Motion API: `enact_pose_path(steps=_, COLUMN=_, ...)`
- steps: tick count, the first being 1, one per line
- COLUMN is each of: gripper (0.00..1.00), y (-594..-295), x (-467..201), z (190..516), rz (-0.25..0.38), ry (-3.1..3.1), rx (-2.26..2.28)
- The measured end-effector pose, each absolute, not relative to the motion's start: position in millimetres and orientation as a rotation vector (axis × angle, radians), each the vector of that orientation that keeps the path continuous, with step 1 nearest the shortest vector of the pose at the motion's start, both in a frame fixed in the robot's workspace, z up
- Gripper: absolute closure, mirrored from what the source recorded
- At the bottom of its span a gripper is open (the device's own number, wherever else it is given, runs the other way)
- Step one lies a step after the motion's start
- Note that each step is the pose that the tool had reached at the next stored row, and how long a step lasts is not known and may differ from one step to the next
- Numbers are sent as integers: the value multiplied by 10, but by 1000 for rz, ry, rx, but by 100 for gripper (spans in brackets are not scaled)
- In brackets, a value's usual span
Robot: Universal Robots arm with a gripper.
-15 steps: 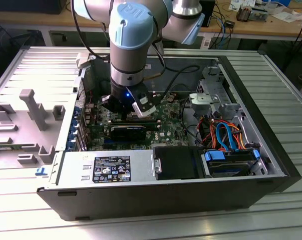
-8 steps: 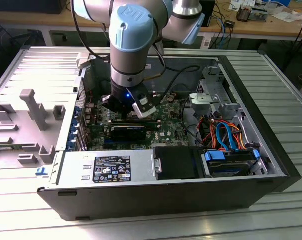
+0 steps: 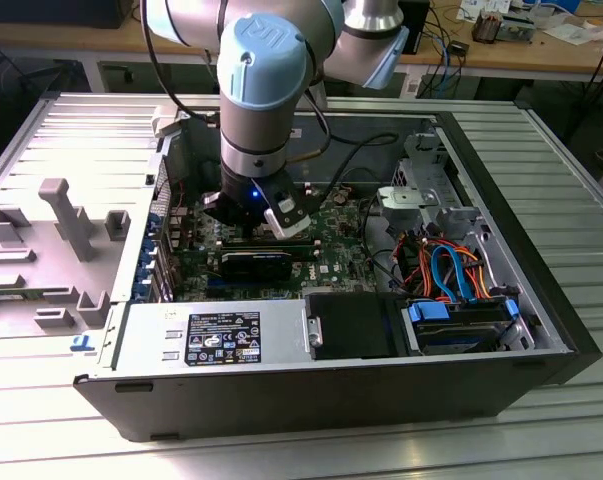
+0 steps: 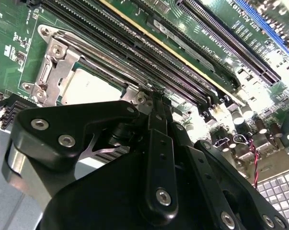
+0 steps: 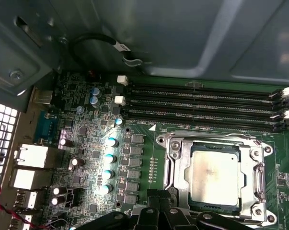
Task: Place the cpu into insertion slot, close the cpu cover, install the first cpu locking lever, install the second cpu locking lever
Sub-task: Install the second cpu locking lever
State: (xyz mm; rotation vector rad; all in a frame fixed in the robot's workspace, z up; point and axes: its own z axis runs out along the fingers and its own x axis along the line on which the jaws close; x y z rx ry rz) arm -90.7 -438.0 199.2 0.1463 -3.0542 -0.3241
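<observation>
I have the arm reaching down into the open case, with the gripper low over the board at the edge of the socket. In the second wrist view its fingers look pressed together to a narrow tip with nothing pinched between them. The cpu sits flat in the socket, and the cover lies down around it, framing the chip on all sides. I judge the chip and cover steps done and the lever work in hand. A thin lever runs along the socket side toward the gripper tip; I cannot tell whether it is latched. To do this well I would keep the tip on the lever alone, clear of the memory slots just beside the socket, and push slowly.
</observation>
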Motion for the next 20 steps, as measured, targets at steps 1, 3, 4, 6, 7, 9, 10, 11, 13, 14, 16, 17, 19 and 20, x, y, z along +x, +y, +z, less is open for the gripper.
enact_pose_path(steps=1, gripper=89, y=-4380, x=-907, z=1991, rz=-322, ry=-3054, rx=146)
enact_pose_path(steps=3, gripper=89, y=-4380, x=-906, z=1989, rz=-310, ry=-3056, rx=146)
enact_pose_path(steps=4, gripper=89, y=-4380, x=-906, z=1989, rz=-303, ry=-3056, rx=146)
enact_pose_path(steps=6, gripper=89, y=-4380, x=-906, z=1989, rz=-297, ry=-3057, rx=146)
enact_pose_path(steps=7, gripper=89, y=-4380, x=-906, z=1991, rz=-297, ry=-3057, rx=146)
enact_pose_path(steps=9, gripper=89, y=-4380, x=-906, z=2014, rz=-292, ry=-3057, rx=145)
enact_pose_path(steps=10, gripper=89, y=-4381, x=-906, z=2043, rz=-290, ry=-3057, rx=145)
enact_pose_path(steps=11, gripper=89, y=-4380, x=-906, z=2054, rz=-290, ry=-3057, rx=145)
enact_pose_path(steps=13, gripper=89, y=-4380, x=-907, z=2079, rz=-290, ry=-3057, rx=145)
enact_pose_path(steps=14, gripper=89, y=-4380, x=-907, z=2091, rz=-290, ry=-3057, rx=145)
enact_pose_path(steps=16, gripper=89, y=-4369, x=-907, z=2234, rz=-209, ry=-3061, rx=142)
enact_pose_path(steps=17, gripper=89, y=-4370, x=-907, z=2234, rz=-209, ry=-3060, rx=142)
enact_pose_path(steps=19, gripper=89, y=-4370, x=-907, z=2234, rz=-209, ry=-3060, rx=142)
enact_pose_path(steps=20, gripper=89, y=-4369, x=-907, z=2234, rz=-209, ry=-3060, rx=142)
